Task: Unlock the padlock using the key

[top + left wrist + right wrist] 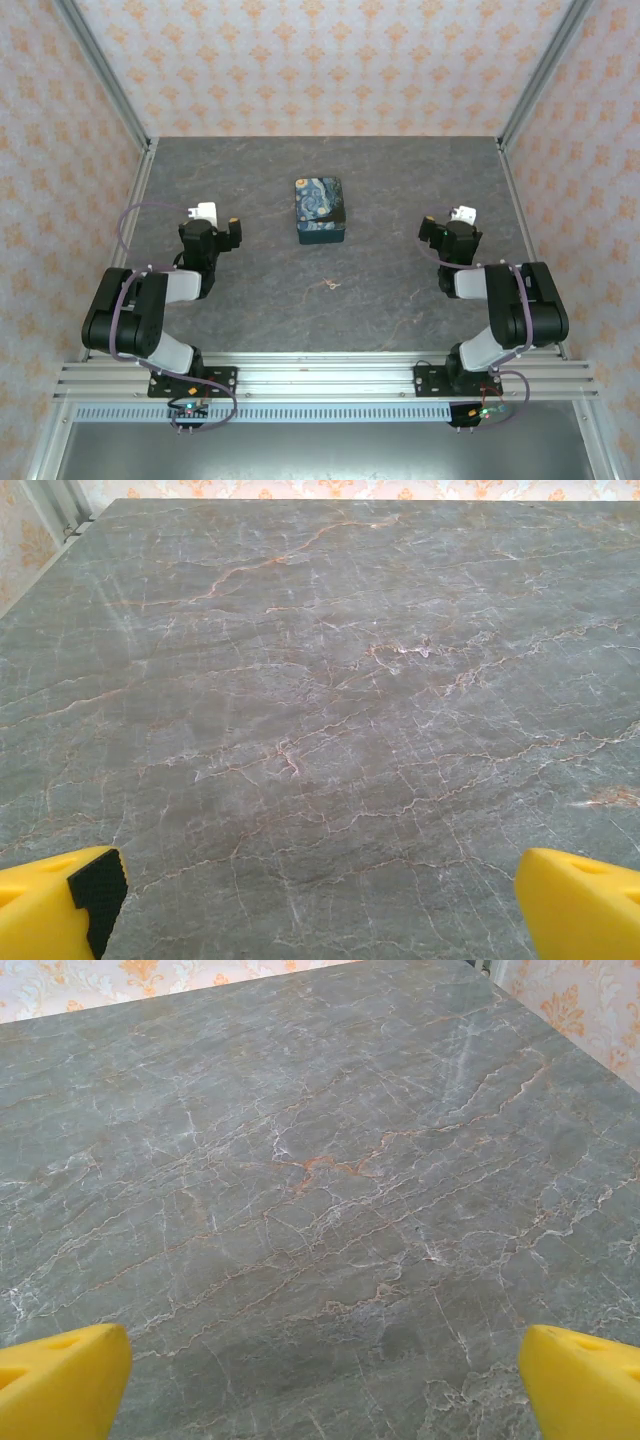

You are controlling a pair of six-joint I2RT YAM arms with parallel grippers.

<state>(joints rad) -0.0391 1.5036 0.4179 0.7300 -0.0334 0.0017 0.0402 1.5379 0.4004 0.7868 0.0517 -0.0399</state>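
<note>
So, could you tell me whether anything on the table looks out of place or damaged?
Nothing stands out. The starry blue box sits upright on the table; the tiny key lies flat on its near side, apart from it; the left hand and right hand are open and empty.

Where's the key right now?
In the top view, the key lies on the table near its middle, by itself. It is a short way toward the near edge from the blue box.

Open tabletop [420,300] around box [319,210] (and key [326,286])
</note>
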